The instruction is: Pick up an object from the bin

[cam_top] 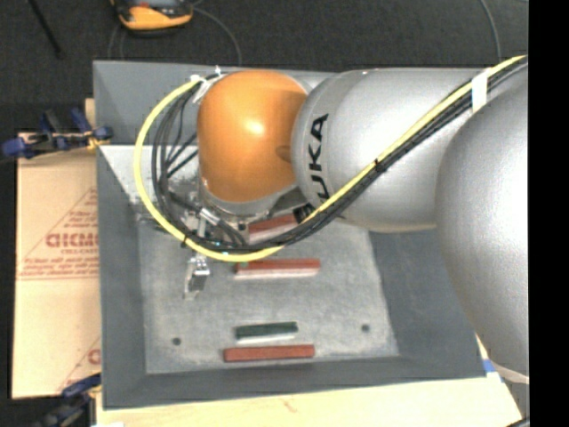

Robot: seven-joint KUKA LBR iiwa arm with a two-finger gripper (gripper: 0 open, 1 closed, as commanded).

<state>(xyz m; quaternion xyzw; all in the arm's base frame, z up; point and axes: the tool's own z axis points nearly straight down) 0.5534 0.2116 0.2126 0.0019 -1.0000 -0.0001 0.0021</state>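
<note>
- gripper (196, 277) low over the bin's (124, 327) left-middle floor, can't tell if it's wide or closed
- nothing looks picked yet, i think: pink bar (276, 268) just right of it, green bar (265, 331) and brown bar (268, 353) lie nearer

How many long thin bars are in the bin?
4: a reddish bar partly under the wrist, a pale red bar below it, a dark green bar near the front, a brown-red bar beside it. More may be hidden.

Robot lab, not home. Big silver robot arm (400, 149) with bundle of wires (163, 163) hangs over grey metal bin (120, 318). Dark carpet floor (311, 16) around. Orange gadget (151, 3) with cord lies there, maybe hand controller.
</note>
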